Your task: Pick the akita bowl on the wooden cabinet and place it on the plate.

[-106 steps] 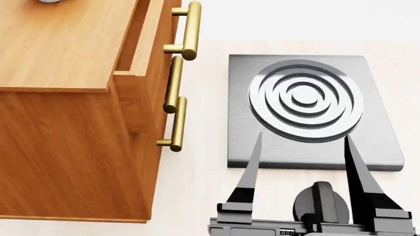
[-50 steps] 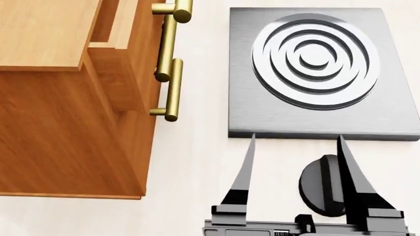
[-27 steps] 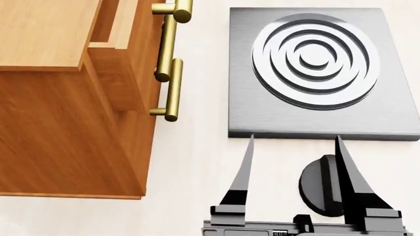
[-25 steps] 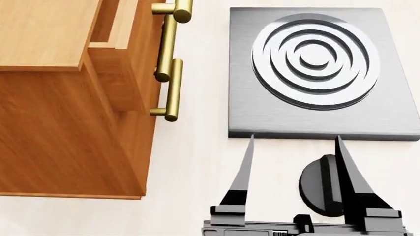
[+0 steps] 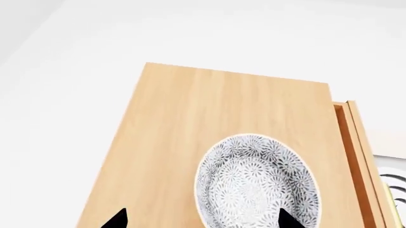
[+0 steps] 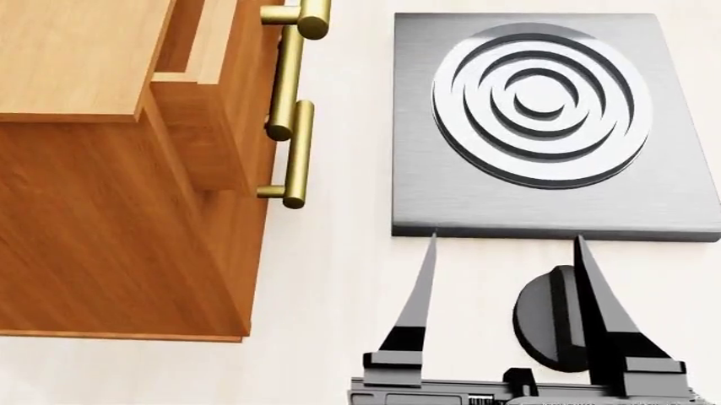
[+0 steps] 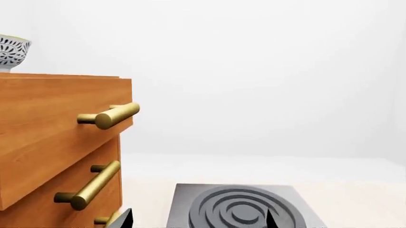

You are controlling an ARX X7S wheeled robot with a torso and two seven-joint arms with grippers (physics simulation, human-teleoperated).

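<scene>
Above the wooden cabinet (image 5: pixel 190 123), the left hand (image 5: pixel 199 219) gapes wide over the akita bowl (image 5: pixel 257 183), touching nothing.

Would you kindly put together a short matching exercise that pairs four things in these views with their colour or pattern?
Things:
1. bowl
2. cabinet
3. drawer handles
4. stove

Colour or pattern:
A. brushed grey with raised concentric rings
B. brass gold
C. white with fine grey speckles
D. orange-brown wood grain

Pairs: 1-C, 2-D, 3-B, 4-A
</scene>
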